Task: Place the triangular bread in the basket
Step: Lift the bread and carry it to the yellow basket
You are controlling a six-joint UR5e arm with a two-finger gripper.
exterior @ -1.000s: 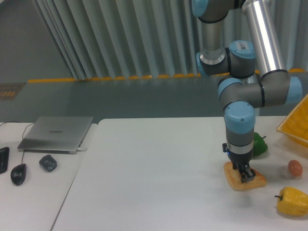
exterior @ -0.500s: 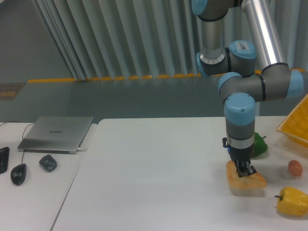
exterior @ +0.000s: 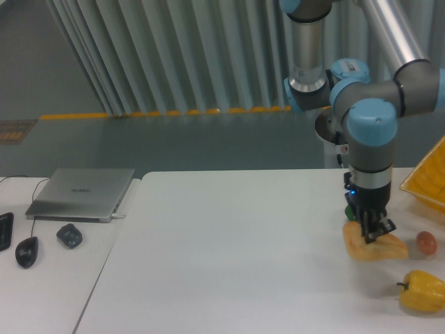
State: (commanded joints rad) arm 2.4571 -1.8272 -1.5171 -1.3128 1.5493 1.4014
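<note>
The triangular bread (exterior: 375, 247) is a golden-brown flat pastry hanging well above the white table at the right. My gripper (exterior: 374, 232) points down and is shut on the bread's top middle. The basket (exterior: 427, 182) is bright yellow-orange with a lattice pattern; only its left corner shows at the right edge, up and to the right of the bread. The arm hides most of a green pepper (exterior: 350, 209) just behind the gripper.
A small brownish egg (exterior: 426, 242) lies just right of the bread. A yellow bell pepper (exterior: 421, 291) sits at the front right. On the left side table are a laptop (exterior: 82, 193), a mouse (exterior: 27, 251) and a small dark object (exterior: 69, 235).
The gripper has carried the bread to the right, toward the egg and basket, lifting it well off the table. The arm's wrist has swung right with it.
</note>
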